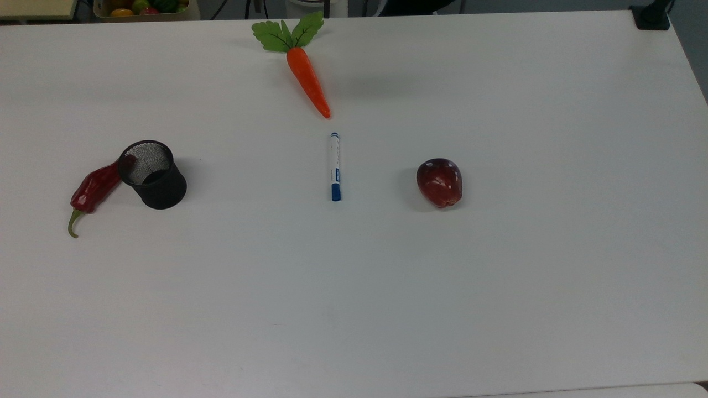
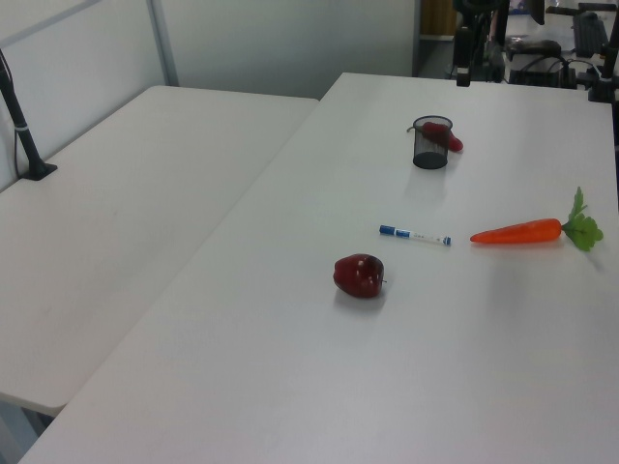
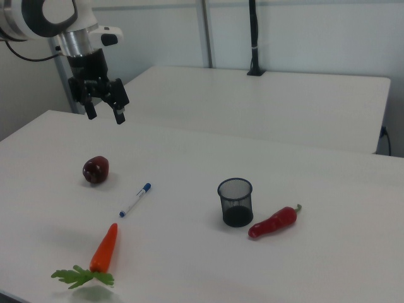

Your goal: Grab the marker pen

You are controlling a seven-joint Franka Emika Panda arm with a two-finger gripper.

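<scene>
The marker pen (image 1: 334,166) lies flat on the white table (image 1: 354,287), a slim white barrel with a blue cap toward the top view's bottom. It also shows in the left view (image 2: 416,235) and the right view (image 3: 136,200). My gripper (image 3: 105,115) hangs high above the table in the right view, up and to the left of the marker, beyond the apple (image 3: 95,170). Its fingers (image 3: 120,116) are spread open with nothing between them. Nothing touches the marker.
A carrot (image 1: 308,80) lies just beyond the marker's small end. A red apple (image 1: 440,182) sits to the top view's right. A black mesh cup (image 1: 154,174) stands to the top view's left with a red chili (image 1: 91,190) against it.
</scene>
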